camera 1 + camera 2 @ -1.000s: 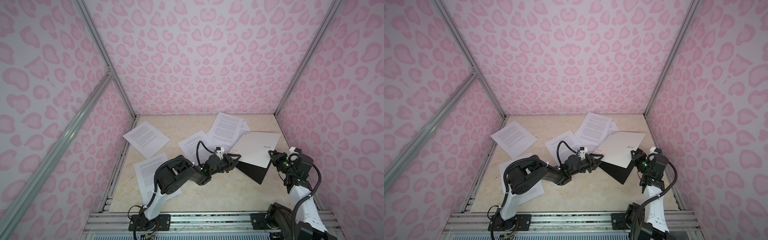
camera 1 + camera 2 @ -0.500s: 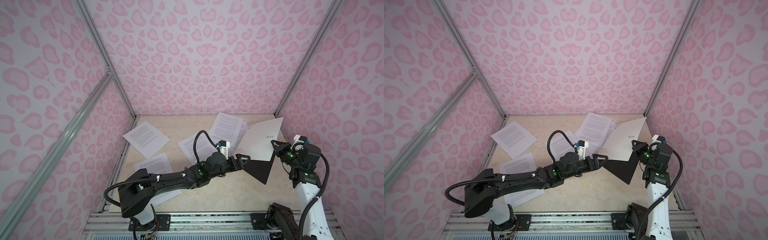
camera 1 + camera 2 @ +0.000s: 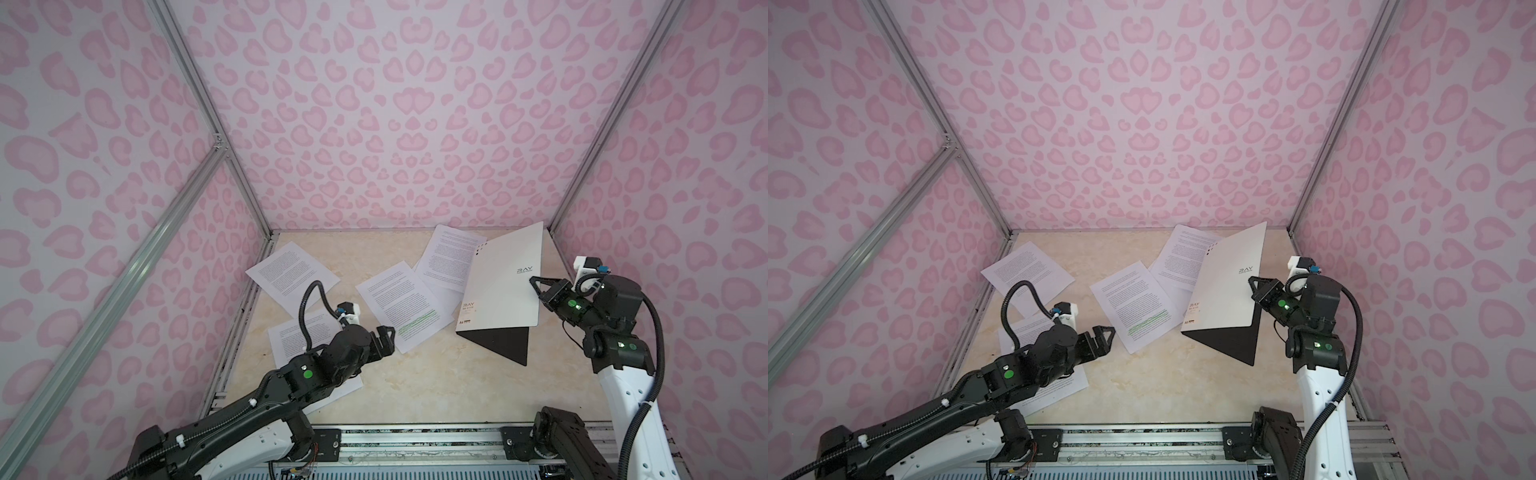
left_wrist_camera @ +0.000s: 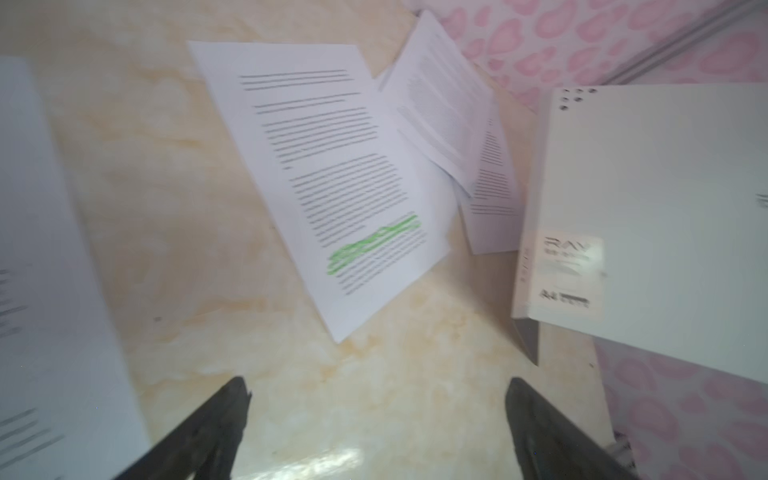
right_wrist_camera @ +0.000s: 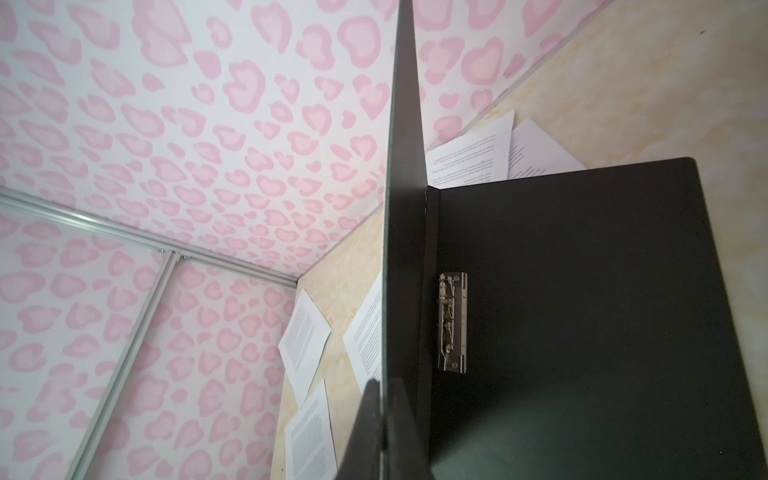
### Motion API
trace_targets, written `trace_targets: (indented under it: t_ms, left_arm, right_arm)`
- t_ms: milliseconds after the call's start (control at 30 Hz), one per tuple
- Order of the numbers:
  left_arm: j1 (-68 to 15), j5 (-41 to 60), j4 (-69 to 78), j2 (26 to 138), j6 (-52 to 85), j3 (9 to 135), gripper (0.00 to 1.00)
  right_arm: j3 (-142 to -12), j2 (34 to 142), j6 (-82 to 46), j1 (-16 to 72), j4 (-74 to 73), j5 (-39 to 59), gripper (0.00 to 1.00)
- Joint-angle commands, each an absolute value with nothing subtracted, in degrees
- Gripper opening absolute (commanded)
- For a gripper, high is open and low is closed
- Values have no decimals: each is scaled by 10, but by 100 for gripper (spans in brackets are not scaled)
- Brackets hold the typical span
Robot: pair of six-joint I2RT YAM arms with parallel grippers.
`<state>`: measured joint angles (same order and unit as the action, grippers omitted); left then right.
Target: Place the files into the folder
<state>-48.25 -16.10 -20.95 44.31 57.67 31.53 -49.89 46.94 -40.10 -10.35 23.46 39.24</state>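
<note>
Left gripper (image 3: pixel 384 338) has withdrawn from the folder (image 3: pixel 503 286) and now hangs near the green-marked sheet of the files (image 3: pixel 403 307), jaws spread wide, holding nothing. Right gripper (image 3: pixel 540 286) stays clamped on the front cover's free edge. The cover stands steeper than before. The black back cover lies flat on the table (image 3: pixel 415 374), far right.

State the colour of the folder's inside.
Black. The inside of the folder shows best in the right wrist view, around its metal clip.
</note>
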Motion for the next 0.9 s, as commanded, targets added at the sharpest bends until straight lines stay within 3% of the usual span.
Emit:
trace_targets:
  t_ms: [0,200,600,867]
  left_arm:
    - [-406,-103,-265,388,573,267,98]
    - [-287,-10,-215,432,534,217,98]
    - [-186,-9,-100,621,489,228,97]
    - [-126,19,-40,786,460,306,97]
  right_arm:
    - [-507,462,-345,-61,270,363,0]
    - [-521,485,-310,16,299,339,0]
    - [-520,504,-283,81,323,301,0]
    - [-523,517,-266,88,339,301,0]
